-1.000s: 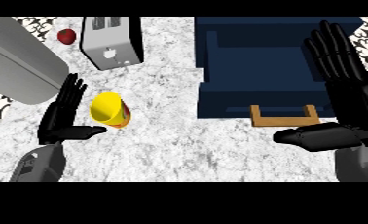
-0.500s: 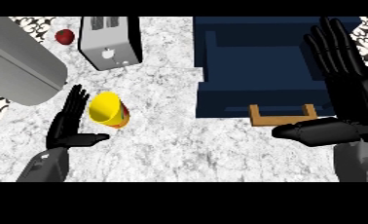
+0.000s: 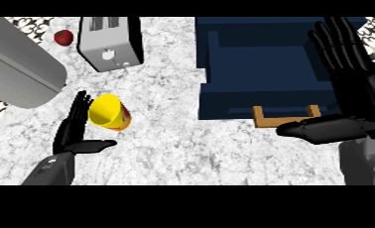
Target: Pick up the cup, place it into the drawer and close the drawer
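I see the yellow cup [image 3: 109, 113] upright on the counter [image 3: 183, 147], well left of the open blue drawer [image 3: 260, 73]. L hand [image 3: 73, 133] flat, fingers straight, beside cup, holding nothing. R hand [image 3: 344, 93] spread wide over drawer's right edge, near wood handle [image 3: 287, 120].

No readable text, label, brand, number or sign is found on anything anywhere in the frame, except a white apple-shaped logo on the toaster's front
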Robot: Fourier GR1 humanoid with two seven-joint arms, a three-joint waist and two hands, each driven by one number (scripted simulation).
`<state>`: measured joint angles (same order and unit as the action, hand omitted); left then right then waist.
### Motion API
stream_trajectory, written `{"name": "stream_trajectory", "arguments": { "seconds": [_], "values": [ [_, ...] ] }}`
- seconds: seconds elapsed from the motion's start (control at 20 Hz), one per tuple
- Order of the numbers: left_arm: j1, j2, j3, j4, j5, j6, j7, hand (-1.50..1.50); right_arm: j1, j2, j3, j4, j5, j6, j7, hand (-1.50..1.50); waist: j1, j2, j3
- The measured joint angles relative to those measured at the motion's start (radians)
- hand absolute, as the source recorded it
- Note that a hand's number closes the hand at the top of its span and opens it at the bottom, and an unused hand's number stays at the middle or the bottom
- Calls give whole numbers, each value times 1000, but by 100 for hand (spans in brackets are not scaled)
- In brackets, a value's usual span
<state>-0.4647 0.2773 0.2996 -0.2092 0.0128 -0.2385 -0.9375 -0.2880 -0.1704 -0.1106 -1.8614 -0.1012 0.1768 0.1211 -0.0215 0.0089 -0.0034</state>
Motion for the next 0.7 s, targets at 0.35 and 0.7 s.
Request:
{"name": "stream_trajectory", "arguments": {
  "seconds": [0.35,0.7],
  "values": [
    [-36,0,5,45,-10,8,-21,-150,-14,-5,0,0,-8,5,14,-150,-11,5,-1],
    [-73,-29,4,58,-15,-2,-26,-150,-15,-15,-14,3,-18,11,17,-150,-14,5,-1]
  ]
}}
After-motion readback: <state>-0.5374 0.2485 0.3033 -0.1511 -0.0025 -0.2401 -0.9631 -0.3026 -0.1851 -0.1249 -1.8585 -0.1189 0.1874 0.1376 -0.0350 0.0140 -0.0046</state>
